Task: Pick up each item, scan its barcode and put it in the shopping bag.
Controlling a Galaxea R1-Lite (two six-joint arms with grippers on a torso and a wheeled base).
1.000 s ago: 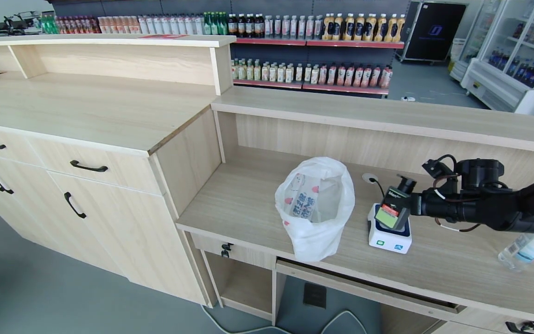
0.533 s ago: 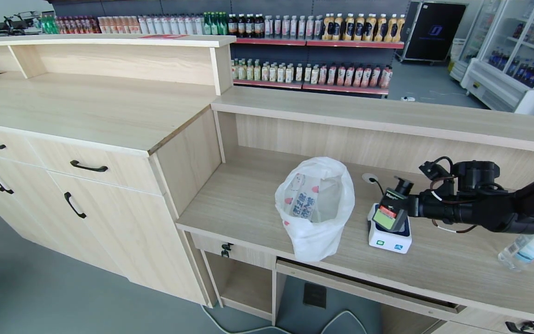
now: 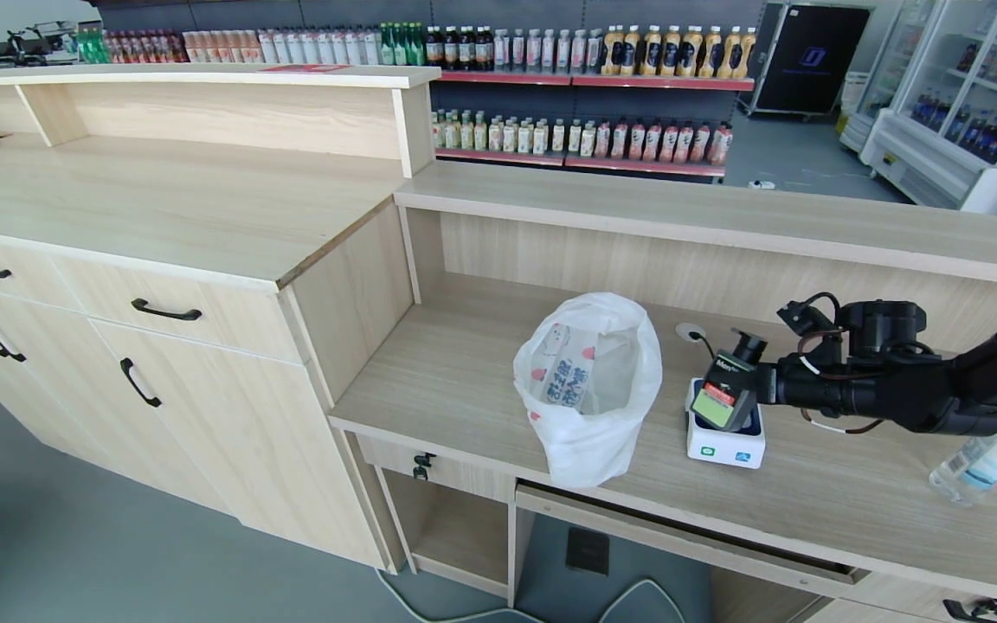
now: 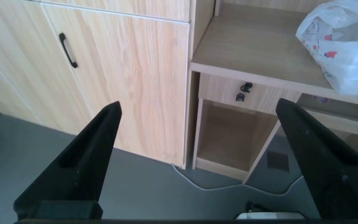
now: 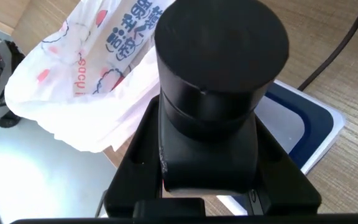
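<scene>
My right gripper (image 3: pixel 734 391) is shut on a small dark bottle (image 3: pixel 723 396) with a green and red label, held just above the white and blue scanner (image 3: pixel 723 447) on the desk. In the right wrist view the bottle's black cap (image 5: pixel 220 74) sits between my fingers (image 5: pixel 135 165), over the scanner (image 5: pixel 306 134), with the bag (image 5: pixel 86 81) beyond. The white shopping bag (image 3: pixel 589 389) stands open left of the scanner with a printed pack inside. My left gripper (image 4: pixel 197 162) hangs open and empty higher than the desk top, the bag (image 4: pixel 347 37) off to its right.
A clear water bottle (image 3: pixel 987 457) lies at the desk's right edge. A cable runs from a desk socket (image 3: pixel 689 331) behind the scanner. A raised wooden counter (image 3: pixel 161 208) with drawers stands left of the desk; drink shelves line the back.
My right gripper has shifted slightly left with the bottle, toward the bag, staying over the scanner. The bag and water bottle have not moved.
</scene>
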